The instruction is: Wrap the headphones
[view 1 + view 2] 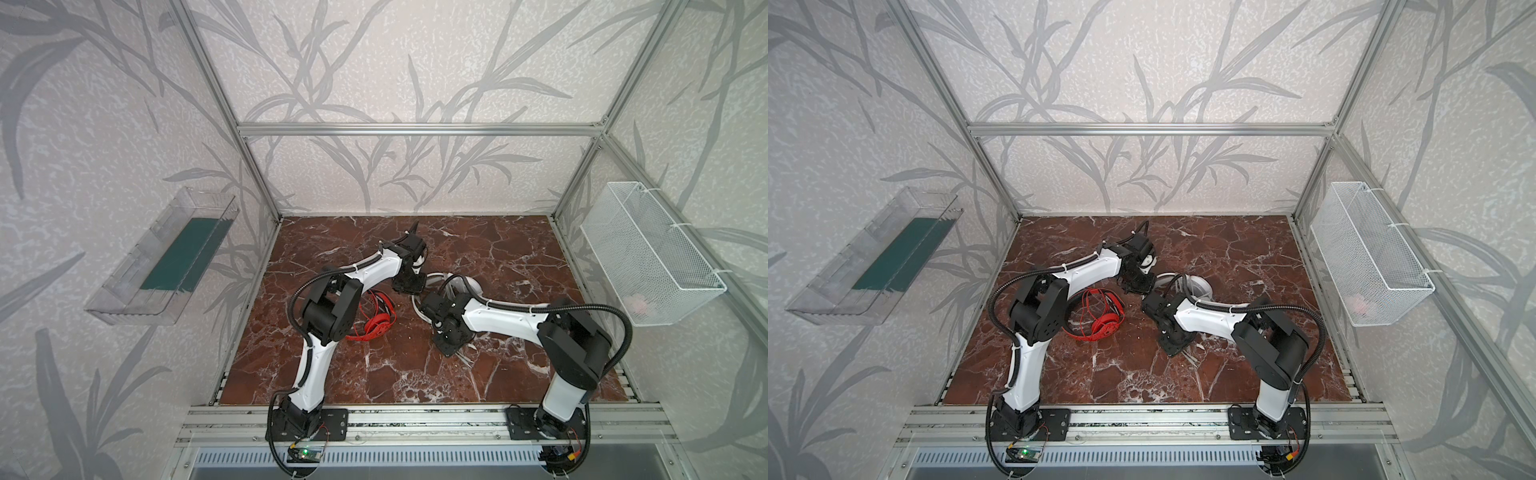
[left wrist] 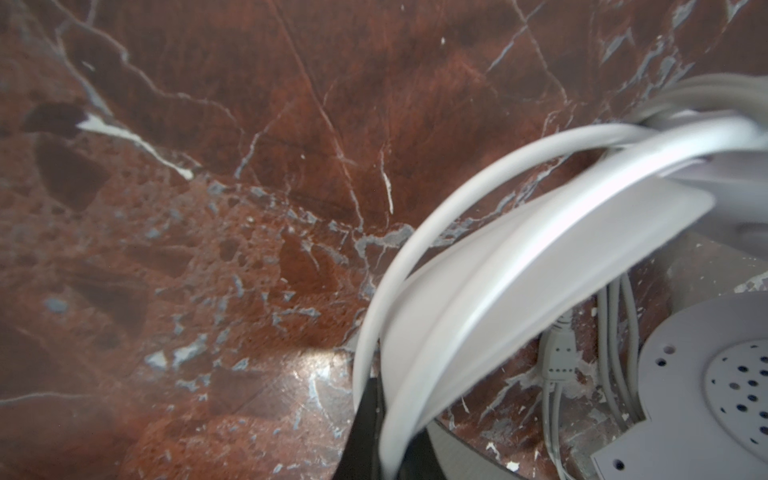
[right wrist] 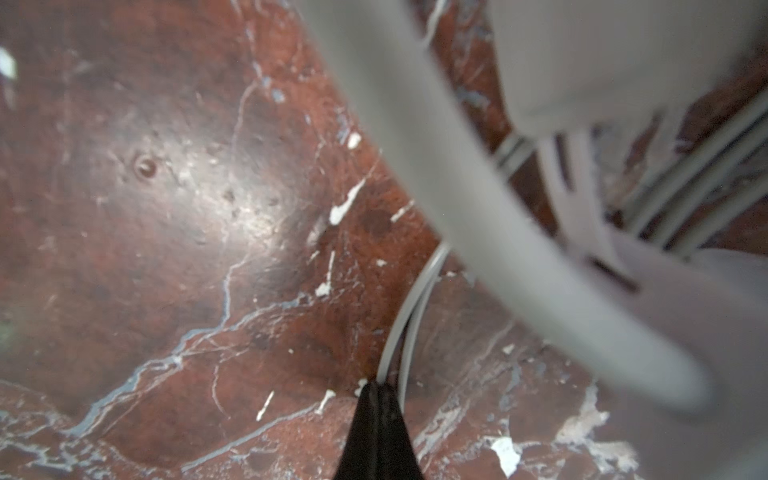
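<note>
Both top views: shows the left gripper and the right gripper tips down and near each other over the middle of the marble table; cannot tell the jaw gap from up here. Puts the white headphones just beside both sets of jaws, partly under the right arm. Puts the red headphones apart from both, half hidden by the left arm.

Left wrist view: finds the left gripper clamped on the white headband, with a black finger on either face. Shows the headband's second white hoop running along the band's edge, against that same finger. Sets a perforated earcup beyond the jaws, off to one side, on the marble.

Right wrist view: finds the right gripper fully closed, tips pinching two strands of white-grey cable that lead straight out of the jaws. Shows the blurred headband just ahead of the tips.
</note>
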`<action>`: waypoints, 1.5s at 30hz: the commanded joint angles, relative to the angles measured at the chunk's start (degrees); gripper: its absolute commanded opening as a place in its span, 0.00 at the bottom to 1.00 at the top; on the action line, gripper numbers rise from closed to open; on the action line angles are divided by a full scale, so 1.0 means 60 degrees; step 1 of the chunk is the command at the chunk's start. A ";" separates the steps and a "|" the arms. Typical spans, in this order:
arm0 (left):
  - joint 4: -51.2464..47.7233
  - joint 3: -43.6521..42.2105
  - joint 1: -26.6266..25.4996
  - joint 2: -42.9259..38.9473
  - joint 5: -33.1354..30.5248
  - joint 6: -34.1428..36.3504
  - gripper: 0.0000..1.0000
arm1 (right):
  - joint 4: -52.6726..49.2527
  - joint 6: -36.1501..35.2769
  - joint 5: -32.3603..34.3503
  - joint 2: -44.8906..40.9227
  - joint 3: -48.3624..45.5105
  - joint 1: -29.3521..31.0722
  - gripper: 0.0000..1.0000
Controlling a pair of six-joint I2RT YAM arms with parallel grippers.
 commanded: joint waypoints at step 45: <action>-0.0887 -0.0050 -0.0072 0.0305 0.0081 0.0240 0.07 | 0.0124 0.2589 -0.0779 -0.2892 -0.2726 -0.0385 0.00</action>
